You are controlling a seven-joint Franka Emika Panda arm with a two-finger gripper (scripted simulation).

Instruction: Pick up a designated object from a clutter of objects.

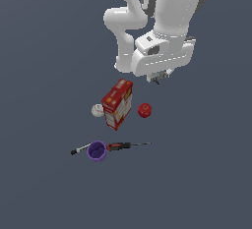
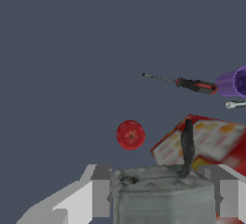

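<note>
Exterior view, left to right across the tabletop:

- Black-and-white marker lying flat, one end running in behind the purple cup.
- White baseball further back, just beside the red-and-yellow box; cannot tell if touching.
- Red-handled screwdriver flat, handle end at the cup, shaft pointing to the exterior view's right.
- Box upright, slightly tilted.
- Red round fruit near the box on its right side, apart from it.
- Arm beyond the fruit, wrist pointing down.

Designated item not down among the clutter. In the wrist view it sits right between the fingers: a light-grey, rough-looking block with a thin dark stem sticking out. No blue visible from here. In the exterior view, the grey block shows under the wrist.

Fingers closed in on the item from both sides, flush against the grey body, so probably pinching it. Cannot tell height above the tabletop.

Handling, as a judgement:
- Fairly wide between the fingers, but most likely very light; weight no concern.
- Body looks stiff enough to take a pinch.
- Small contact area, so prone to twisting or popping out if squeezed off-centre.
- Best hold across the grey body, as now.
- Stem too thin and probably fragile; not a grip point, better kept clear of the pads.
</note>
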